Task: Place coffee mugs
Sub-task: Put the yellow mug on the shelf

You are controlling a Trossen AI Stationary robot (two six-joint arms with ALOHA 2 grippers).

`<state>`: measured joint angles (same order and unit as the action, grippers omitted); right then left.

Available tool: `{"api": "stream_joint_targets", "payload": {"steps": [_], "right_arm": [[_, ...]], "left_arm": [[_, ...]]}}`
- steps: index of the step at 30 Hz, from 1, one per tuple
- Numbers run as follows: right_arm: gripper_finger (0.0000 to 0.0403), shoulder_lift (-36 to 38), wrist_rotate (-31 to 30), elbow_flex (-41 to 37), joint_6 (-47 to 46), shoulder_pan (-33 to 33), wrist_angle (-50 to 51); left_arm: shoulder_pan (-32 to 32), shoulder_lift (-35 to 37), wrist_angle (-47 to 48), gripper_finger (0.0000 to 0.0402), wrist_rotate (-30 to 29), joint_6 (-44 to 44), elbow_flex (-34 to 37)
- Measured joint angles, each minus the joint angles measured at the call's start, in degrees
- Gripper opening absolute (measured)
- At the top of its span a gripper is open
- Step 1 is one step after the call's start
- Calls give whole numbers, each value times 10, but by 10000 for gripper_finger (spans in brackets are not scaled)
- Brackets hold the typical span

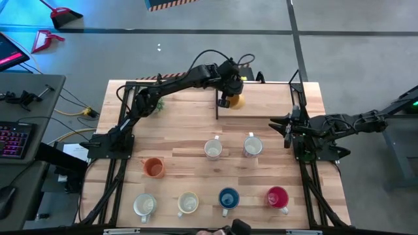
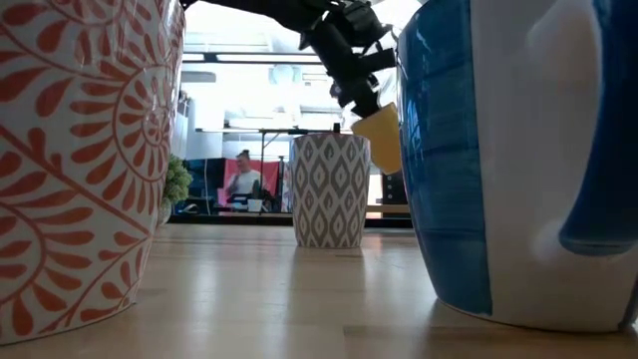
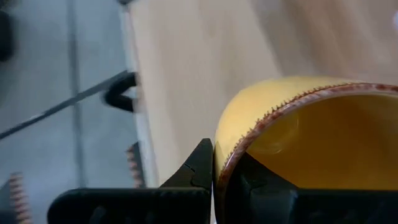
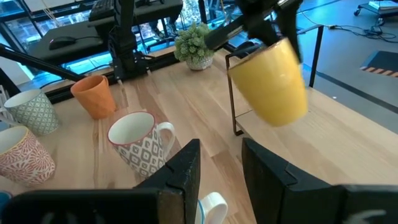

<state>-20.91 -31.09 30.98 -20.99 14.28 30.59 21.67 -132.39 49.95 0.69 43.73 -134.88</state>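
My left gripper [image 1: 226,98] reaches to the table's far middle and is shut on a yellow coffee mug [image 1: 236,100], which hangs in the air beside a thin black rack [image 1: 217,104]. The right wrist view shows the yellow mug [image 4: 273,81] tilted above the wood. My right gripper [image 1: 287,128] waits open at the table's right edge with nothing between its fingers [image 4: 186,168]. Several other mugs stand upright on their bases: an orange one [image 1: 153,168], two patterned ones [image 1: 213,149] [image 1: 252,146], and a near row with a blue one [image 1: 228,198] and a red-pink one [image 1: 277,196]. My left gripper pinches the yellow mug's wall at the rim [image 3: 231,163], one finger [image 3: 200,167] outside the mug and the other [image 3: 255,182] inside it. The fingers slant down from the table's left. The mug [image 2: 379,136] hangs tilted below them, clear of the table.
A small green plant [image 1: 157,104] stands at the far left, next to the left arm. The black rack's base bar [image 1: 251,117] runs toward the right arm. Bare wood lies between the rack and the patterned mugs. Monitors and desks show beyond the table.
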Motion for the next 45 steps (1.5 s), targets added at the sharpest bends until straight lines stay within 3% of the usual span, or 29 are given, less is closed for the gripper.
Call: {"api": "stream_joint_targets", "payload": {"steps": [6, 10, 17, 24, 32, 37, 45], "right_arm": [[98, 0, 0, 0, 0, 0, 0], [98, 0, 0, 0, -2, 0, 0], [98, 0, 0, 0, -10, 0, -5], [98, 0, 0, 0, -6, 0, -12], [98, 0, 0, 0, 4, 0, -13], [98, 0, 0, 0, 5, 0, -13], [98, 0, 0, 0, 5, 0, -13]], "left_arm": [[6, 49, -42, 4, 21, -30, -1], [14, 94, -21, 4, 17, -32, -2], [43, 181, 128, 4, -46, -35, -2], [58, 191, 302, 4, -35, -77, 4], [54, 188, 295, 4, 21, -103, 123], [37, 188, 234, 4, 33, -106, 224], [12, 188, 162, 4, 49, -119, 325]]}}
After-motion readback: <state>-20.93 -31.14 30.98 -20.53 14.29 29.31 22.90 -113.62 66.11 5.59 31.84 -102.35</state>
